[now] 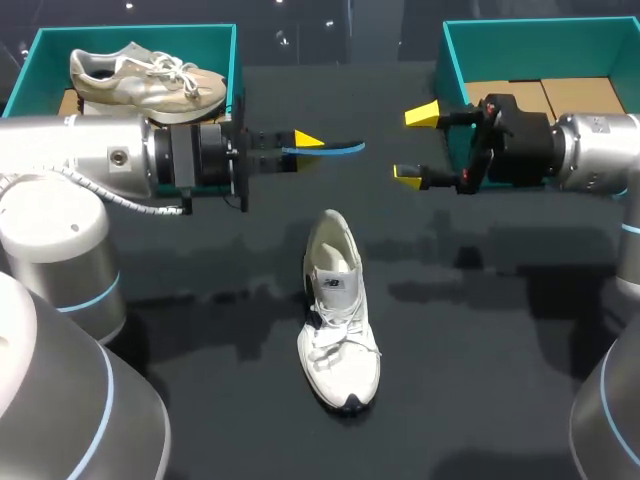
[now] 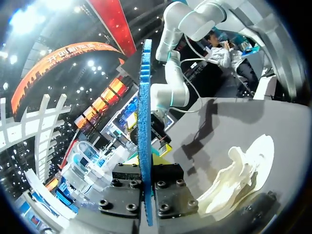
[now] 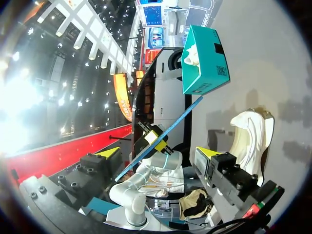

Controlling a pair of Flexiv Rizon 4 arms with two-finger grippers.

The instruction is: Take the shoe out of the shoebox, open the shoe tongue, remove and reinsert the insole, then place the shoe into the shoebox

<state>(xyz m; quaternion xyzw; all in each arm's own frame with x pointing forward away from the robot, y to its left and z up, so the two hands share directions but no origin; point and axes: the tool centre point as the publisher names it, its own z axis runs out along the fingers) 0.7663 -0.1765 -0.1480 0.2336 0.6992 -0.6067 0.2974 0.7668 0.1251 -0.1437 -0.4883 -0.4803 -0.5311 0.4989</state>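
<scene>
White shoe [image 1: 338, 320] on the table [image 1: 500, 350], toe toward the robot; beyond it leftward, left gripper [image 1: 305, 143] clamped on a blue insole [image 1: 338, 150]; beyond it rightward, right gripper [image 1: 412, 144], fingers spread, holding nothing.

No wording on the task's things can be read. In the head view, the white lace-up sneaker [image 1: 338, 320] at the centre of the frame has a small dark logo patch [image 1: 333, 283] on its tongue, too small to make out. In the right wrist view, the teal cardboard shoebox [image 3: 204, 63] beyond the sneaker has black printed patches [image 3: 222, 71] on its side wall, also illegible.
</scene>
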